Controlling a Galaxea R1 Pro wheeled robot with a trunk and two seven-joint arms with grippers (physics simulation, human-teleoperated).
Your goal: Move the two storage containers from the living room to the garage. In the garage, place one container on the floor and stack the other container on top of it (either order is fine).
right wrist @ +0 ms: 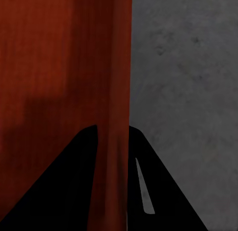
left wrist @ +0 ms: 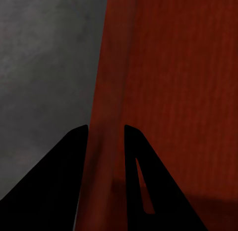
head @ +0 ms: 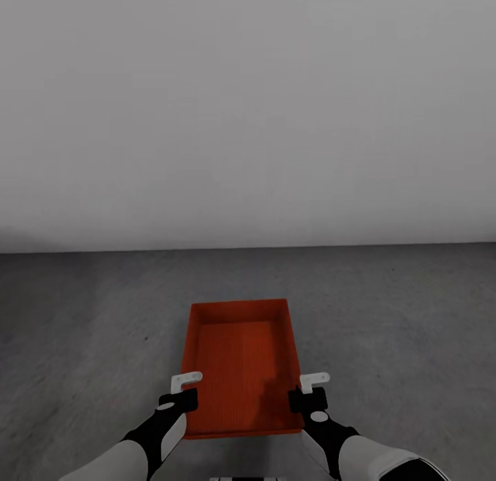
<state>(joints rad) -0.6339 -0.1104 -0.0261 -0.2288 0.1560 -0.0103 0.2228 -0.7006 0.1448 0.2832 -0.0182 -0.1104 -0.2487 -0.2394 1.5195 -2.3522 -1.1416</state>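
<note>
Grippers, left gripper [head: 186, 390] and right gripper [head: 308, 391], clamp the storage container's [head: 241, 357] side walls above the floor [head: 399, 315]; lowering it comes next.

Three cameras, one high and two close in.

The head camera looks forward and down from above both arms, taking in the storage container [head: 241, 364] above the grey floor [head: 399, 315] and the plain wall [head: 248, 109] beyond. The left wrist camera sits very near the left gripper [left wrist: 106, 136], looking along its fingers at the container's left wall [left wrist: 111, 82] with floor [left wrist: 44, 67] beside it. The right wrist camera looks likewise along the right gripper [right wrist: 113, 136] at the right wall [right wrist: 116, 67]. All three share the container and the floor; each wrist view covers one side rim seen from the head.
</note>
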